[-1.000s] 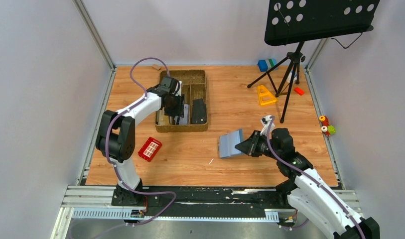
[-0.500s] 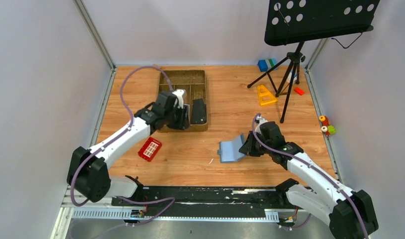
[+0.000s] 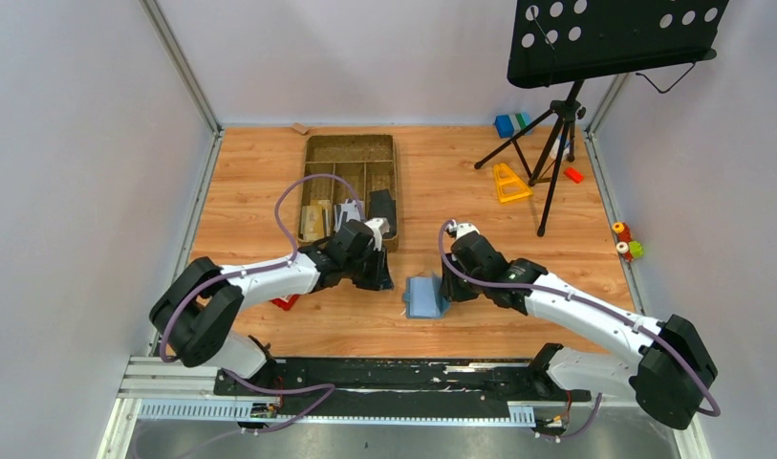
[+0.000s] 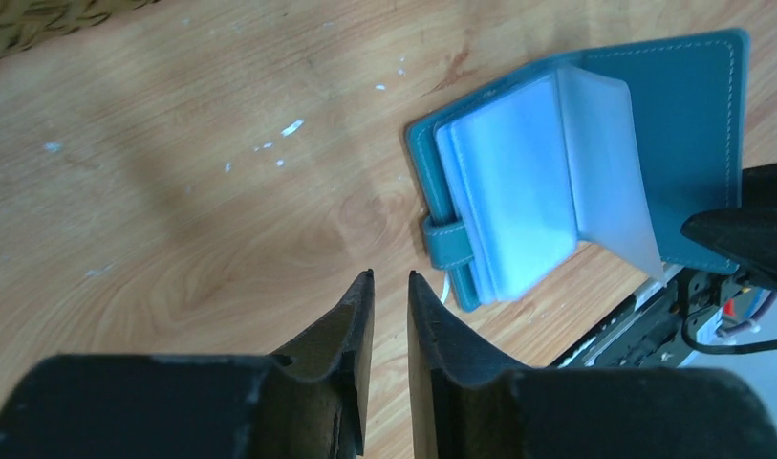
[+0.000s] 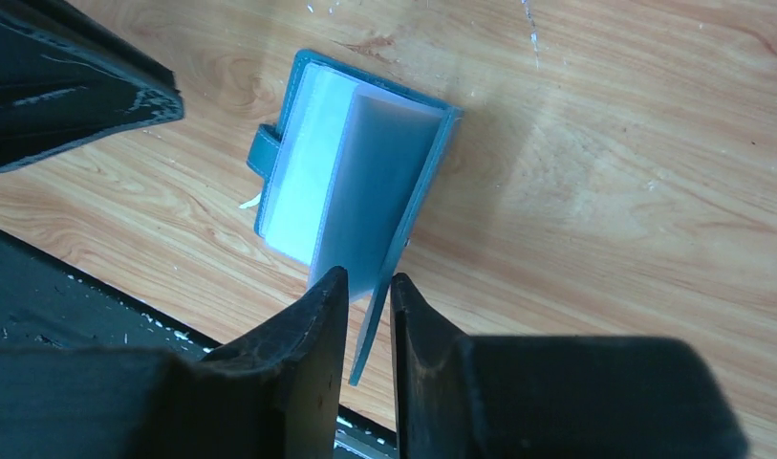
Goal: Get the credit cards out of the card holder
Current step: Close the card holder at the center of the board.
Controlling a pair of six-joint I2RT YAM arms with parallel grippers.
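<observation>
1. The holder is lying open on the worktop, near its front middle, between the two grippers. From above it is looking almost square.
2. Its tab is pointing left, and the sleeves' long sides are running roughly from near to far.
3. The pale, clear sleeves are fanning up from the inside; I cannot tell whether any cards are sitting in them.
4. The right cover is tilting up off the wood.
5. The right gripper is sitting at the holder's right side, its fingers a little apart. The cover's edge is running into the gap, but I cannot tell whether they are pinching it.
6. The left gripper is hovering just left of the holder without touching it, its fingers a narrow slit apart and gripping nothing.
7. Behind the left gripper, a tray is holding a tan card.
</observation>
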